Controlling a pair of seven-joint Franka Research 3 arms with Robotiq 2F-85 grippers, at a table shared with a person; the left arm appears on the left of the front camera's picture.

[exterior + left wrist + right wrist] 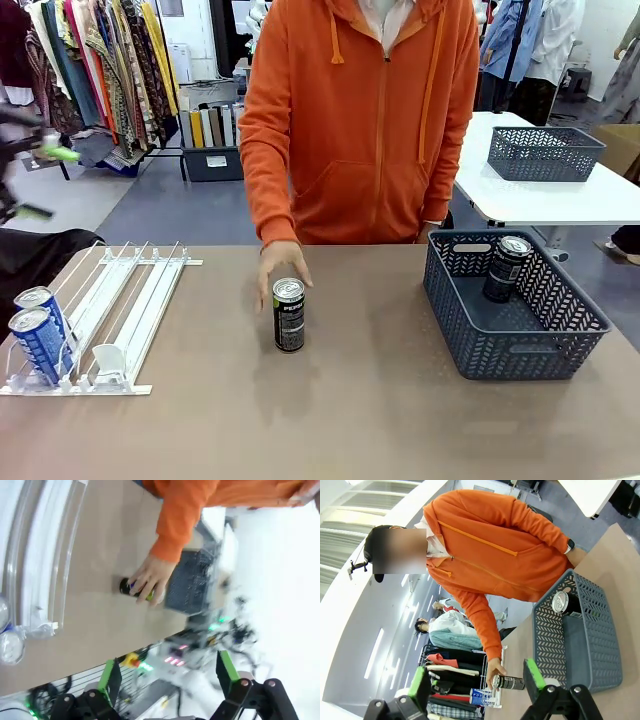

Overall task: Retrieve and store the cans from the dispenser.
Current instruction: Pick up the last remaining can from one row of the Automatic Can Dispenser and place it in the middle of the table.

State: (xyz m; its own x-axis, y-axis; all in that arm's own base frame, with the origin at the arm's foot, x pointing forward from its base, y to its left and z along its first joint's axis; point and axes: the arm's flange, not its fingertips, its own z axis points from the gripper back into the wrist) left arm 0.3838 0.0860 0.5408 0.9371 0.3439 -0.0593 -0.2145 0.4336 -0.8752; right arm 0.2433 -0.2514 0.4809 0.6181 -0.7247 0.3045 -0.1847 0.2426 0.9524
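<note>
Fingers [106, 677] on left gripper [166, 658] and right gripper [475, 665] are gaping, empty; person's hand [280, 262] is gripping black can [289, 315] mid-frame.

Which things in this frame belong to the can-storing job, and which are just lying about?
Job: dispenser; two blue cans at its front; black can standing mid-table, person's hand at it; grey mesh basket holding another black can.
Lying about: second mesh basket on the far white table; clothes rack; bin of folders.
</note>
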